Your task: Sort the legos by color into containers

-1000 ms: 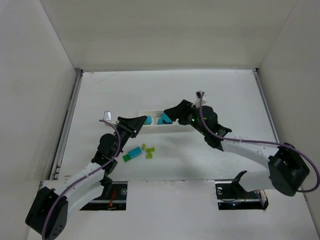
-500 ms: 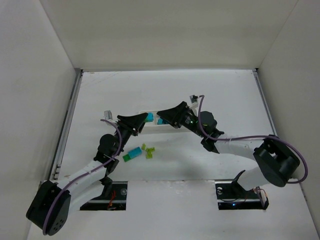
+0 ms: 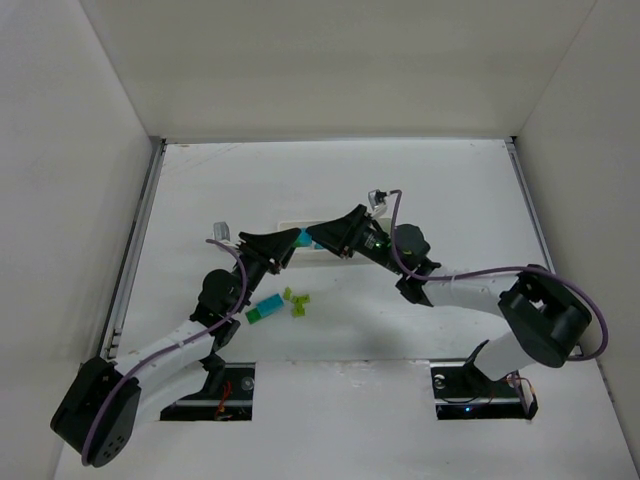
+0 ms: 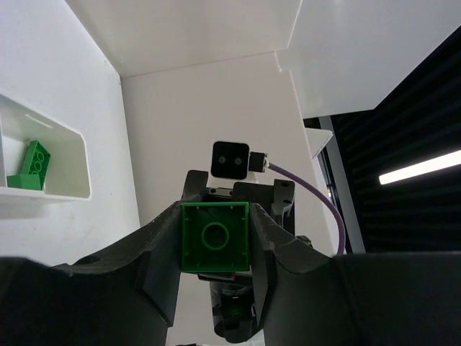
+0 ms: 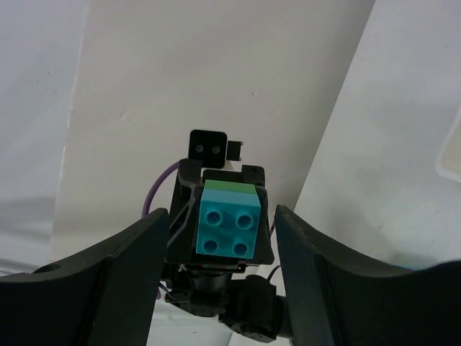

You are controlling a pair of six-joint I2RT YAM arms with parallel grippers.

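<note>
My left gripper point(image 3: 287, 246) point(image 4: 215, 220) is shut on a dark green brick point(image 4: 215, 236), held above the table. A cyan-blue brick point(image 3: 302, 237) point(image 5: 228, 228) is stuck onto its far face, with a green edge showing behind it in the right wrist view. My right gripper point(image 3: 320, 236) point(image 5: 222, 213) faces the left one, open, its jaws on either side of the cyan brick with a gap on each side. The white tray point(image 3: 292, 223) is mostly hidden under both grippers. One compartment point(image 4: 68, 162) holds a dark green brick point(image 4: 29, 166).
On the table in front of the tray lie a joined cyan and green brick point(image 3: 264, 309) and a few pale yellow-green bricks point(image 3: 296, 300). White walls enclose the table on three sides.
My right gripper has moved left from over the tray until its open jaws flank the cyan brick. My left gripper has shifted slightly right with its brick.
</note>
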